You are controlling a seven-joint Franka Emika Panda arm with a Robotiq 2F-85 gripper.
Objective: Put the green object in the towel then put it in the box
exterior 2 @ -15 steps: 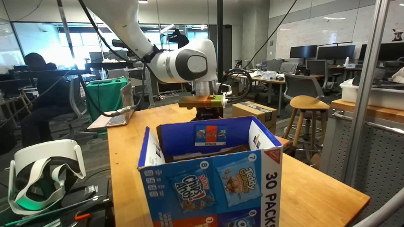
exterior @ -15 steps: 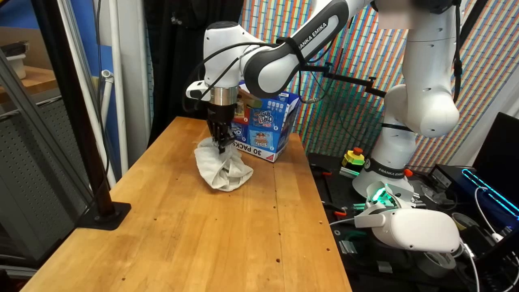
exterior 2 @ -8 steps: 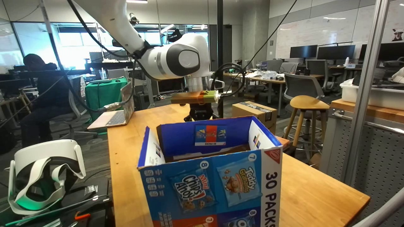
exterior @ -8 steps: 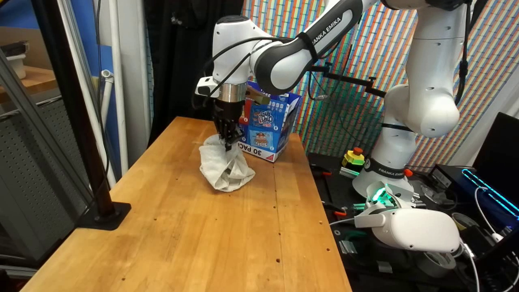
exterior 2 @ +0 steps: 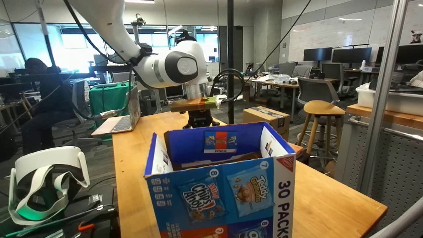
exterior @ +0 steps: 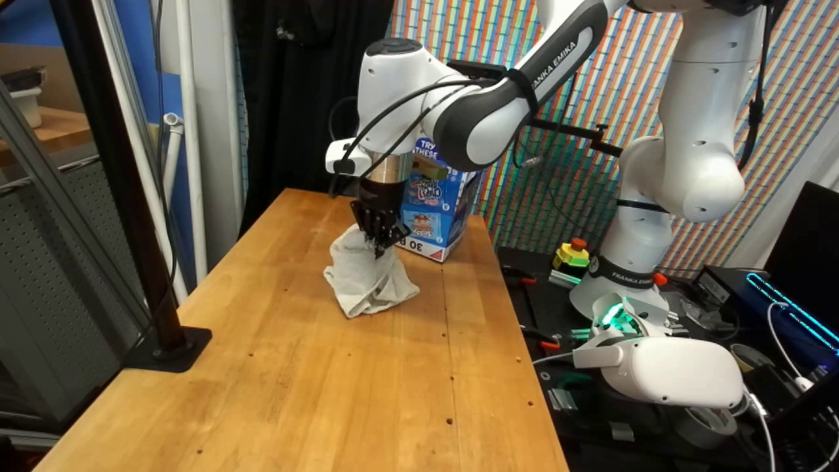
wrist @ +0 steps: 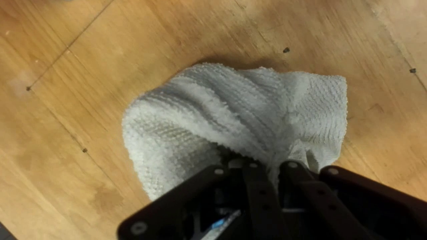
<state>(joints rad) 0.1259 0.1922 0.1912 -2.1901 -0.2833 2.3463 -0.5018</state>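
Pinching towel (wrist: pixel 206 106) by bunched ridge, gripper (wrist: pixel 273 165) has fingers closed. Should handle light, soft, limp; surer hold: all edges gathered, green object perhaps inside. Lower folds seem on table (exterior: pixel 308 380); blue box (exterior: pixel 438 204) farther, right, in exterior view. Counts: one towel, one blue box, no green object visible in towel.

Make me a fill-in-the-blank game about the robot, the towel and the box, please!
1. The robot's hand is ____ (open or shut) on the towel.
2. The towel is ____ (inside or outside) the box.
3. Big print on the box says "____ PACKS".
4. The table is made of ____ (wood or glass).

Missing words: shut; outside; 30; wood.
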